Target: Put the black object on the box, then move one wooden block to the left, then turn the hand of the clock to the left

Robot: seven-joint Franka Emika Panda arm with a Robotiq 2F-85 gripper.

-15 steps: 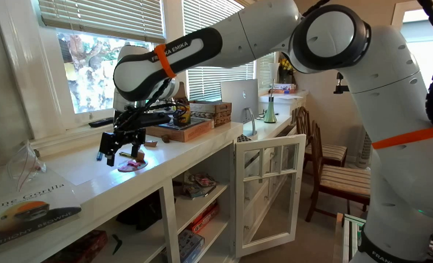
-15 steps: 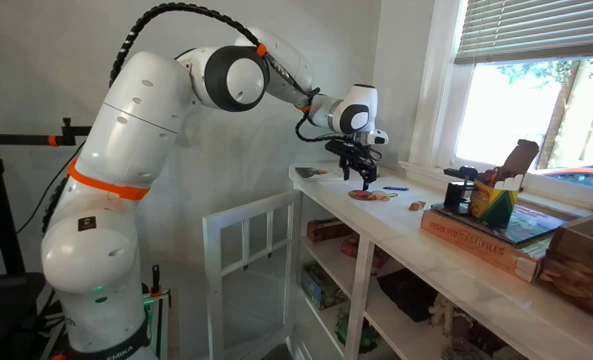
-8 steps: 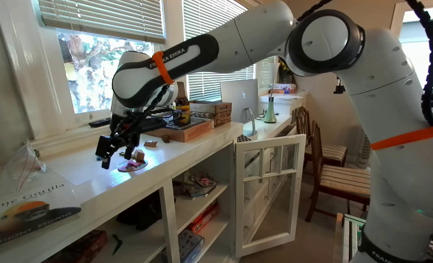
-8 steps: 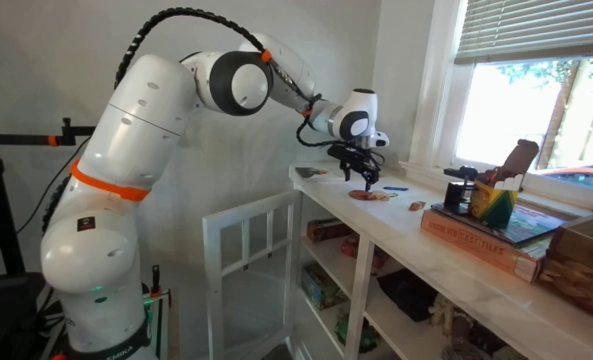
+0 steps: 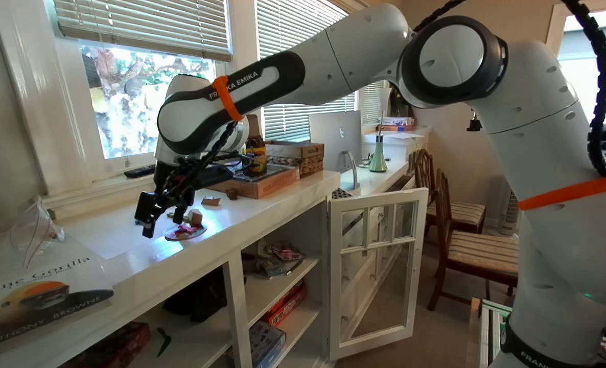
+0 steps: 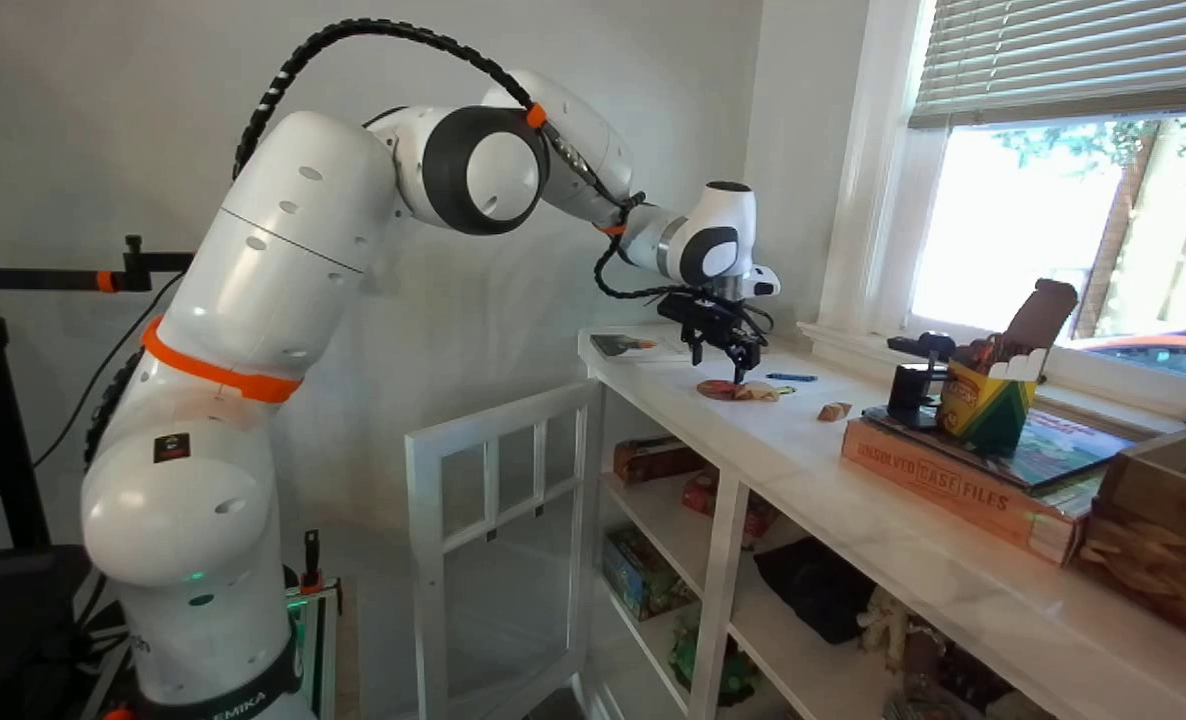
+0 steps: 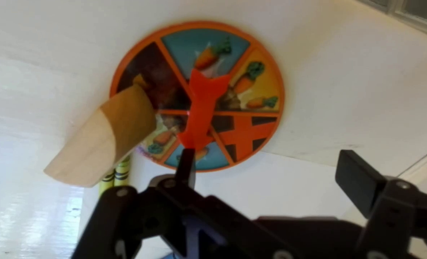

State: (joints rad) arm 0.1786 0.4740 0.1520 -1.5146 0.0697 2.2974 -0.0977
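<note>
A round, orange-rimmed picture disc [image 7: 235, 104] with a red arrow-shaped hand [image 7: 201, 111] lies on the glossy white counter [image 6: 793, 450]. Over the disc hangs the black two-fingered gripper [image 7: 271, 169], its fingers [image 7: 357, 180] wide apart, holding nothing; whether one touches the hand, I cannot tell. A tan, angular wooden block [image 7: 102, 138] overlaps the disc's rim in the wrist view. Well apart from the disc, a squat black object [image 6: 914, 392] stands on a flat brown cardboard box [image 6: 953, 490]. Beyond the disc is a white-framed window [image 5: 129, 102]; lower than the disc, a white, glass-paned cabinet door [image 5: 377, 245] stands open.

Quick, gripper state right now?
Gripper: open, fingers wide apart, holding nothing; whether one touches the red arrow can't be told.
</note>
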